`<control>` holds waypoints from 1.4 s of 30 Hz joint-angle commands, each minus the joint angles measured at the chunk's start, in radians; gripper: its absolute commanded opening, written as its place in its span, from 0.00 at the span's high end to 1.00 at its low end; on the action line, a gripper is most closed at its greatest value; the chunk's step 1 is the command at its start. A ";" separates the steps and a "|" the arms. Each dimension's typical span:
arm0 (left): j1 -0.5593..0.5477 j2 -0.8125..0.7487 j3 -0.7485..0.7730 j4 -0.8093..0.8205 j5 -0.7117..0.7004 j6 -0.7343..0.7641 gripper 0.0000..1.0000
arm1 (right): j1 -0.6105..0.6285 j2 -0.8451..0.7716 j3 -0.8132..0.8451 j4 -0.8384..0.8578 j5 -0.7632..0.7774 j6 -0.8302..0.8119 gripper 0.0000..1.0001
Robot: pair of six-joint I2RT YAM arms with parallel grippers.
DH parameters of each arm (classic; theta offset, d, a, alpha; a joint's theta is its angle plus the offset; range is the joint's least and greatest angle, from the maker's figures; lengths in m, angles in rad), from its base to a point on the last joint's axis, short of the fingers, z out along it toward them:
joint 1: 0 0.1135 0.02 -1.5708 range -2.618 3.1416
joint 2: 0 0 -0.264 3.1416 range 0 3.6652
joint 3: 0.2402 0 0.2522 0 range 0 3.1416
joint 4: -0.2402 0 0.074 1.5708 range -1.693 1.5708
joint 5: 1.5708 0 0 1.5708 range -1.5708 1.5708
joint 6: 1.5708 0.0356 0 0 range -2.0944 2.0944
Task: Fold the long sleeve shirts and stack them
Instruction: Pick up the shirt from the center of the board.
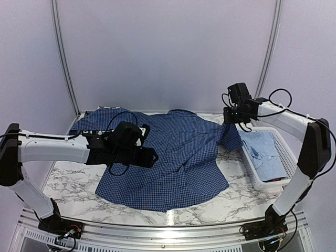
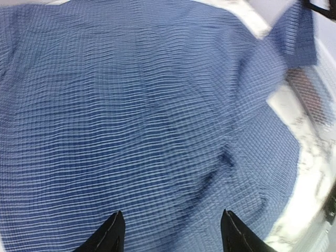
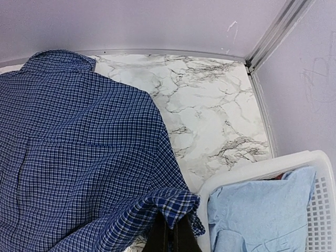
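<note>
Spanning much of the marble table (image 1: 63,184), the dark blue checked shirt (image 1: 178,157) lies spread flat beneath your left gripper (image 2: 170,233) and rises at one side into your right gripper (image 3: 170,233). The white basket (image 1: 286,157) sits just beside and below your right jaws, with the pale blue shirt (image 3: 262,215) lying inside it. Your left jaws stand wide apart over the cloth with nothing between them. Your right jaws are pinched tight on a bunched sleeve end of the dark shirt, holding it off the table.
</note>
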 commanded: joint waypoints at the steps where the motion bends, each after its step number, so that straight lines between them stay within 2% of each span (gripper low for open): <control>1: -0.126 0.098 0.118 -0.032 -0.065 0.017 0.37 | -0.011 0.001 0.069 0.060 -0.046 -0.044 1.00; 6: -0.277 0.297 0.319 -0.034 -0.144 0.037 0.39 | -0.011 -0.001 0.087 0.045 -0.088 -0.036 1.00; 12: -0.395 0.541 0.578 -0.047 -0.166 0.035 0.45 | -0.011 -0.024 0.054 0.039 -0.120 -0.020 1.00; 17: -0.457 0.727 0.819 -0.051 -0.183 0.085 0.46 | -0.012 -0.033 0.068 0.018 -0.126 -0.014 1.00; 23: -0.473 0.933 1.083 -0.086 -0.210 0.119 0.48 | -0.011 -0.043 0.095 -0.009 -0.141 -0.010 1.00; 31: -0.454 1.098 1.262 -0.111 -0.347 0.135 0.47 | -0.011 -0.089 0.085 -0.028 -0.167 -0.011 1.00; 42: -0.434 1.154 1.297 -0.136 -0.237 0.112 0.44 | -0.011 -0.134 0.091 -0.031 -0.203 -0.007 1.00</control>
